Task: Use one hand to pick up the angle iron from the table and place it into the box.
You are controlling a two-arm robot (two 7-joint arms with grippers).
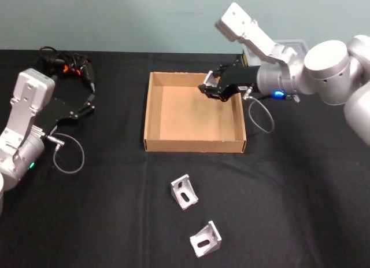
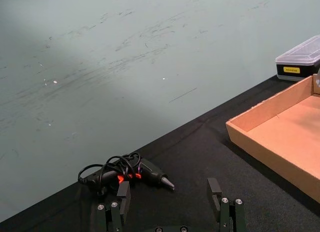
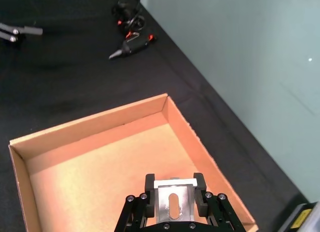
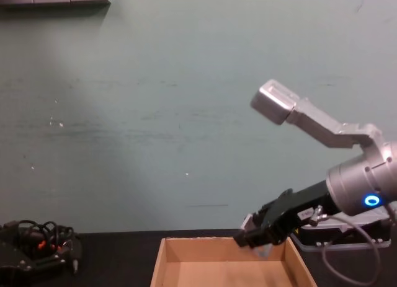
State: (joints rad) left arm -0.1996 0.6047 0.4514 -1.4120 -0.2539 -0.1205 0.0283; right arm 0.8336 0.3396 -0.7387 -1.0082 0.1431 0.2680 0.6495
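Under the right claw (image 1: 211,88) is the black bench (image 1: 300,210), which carries everything else here. The next biggest thing is the tan cardboard box (image 1: 193,145), open-topped with low walls. The claw hangs over its far right corner, right by the rim when you look from the chest view.

The silver right arm (image 1: 324,68) reaches in from the right to put it there. That claw is clamped on the angle iron (image 3: 172,202), with one black finger pressed against each side of it. The slotted face points back at the wrist camera. So the piece is up in the grip above the box's brown floor, not lying in it. I can't tell how high above the floor it is.

Way off to that claw's left, past the box, the left claw (image 1: 87,103) sits low over the bench with its fingers (image 2: 122,189) spread wide apart and nothing between them.

Behind the right claw, near the wall, there's a black case with a clear lid (image 2: 299,59). Far to its left, just beyond the left claw, a black glue gun (image 2: 150,173) lies in a tangle of cable.

Two more brackets lie on the bench on the robot's side of the box. The second angle iron (image 1: 184,191) is closer to the box. The third angle iron (image 1: 206,239) is nearer the robot.
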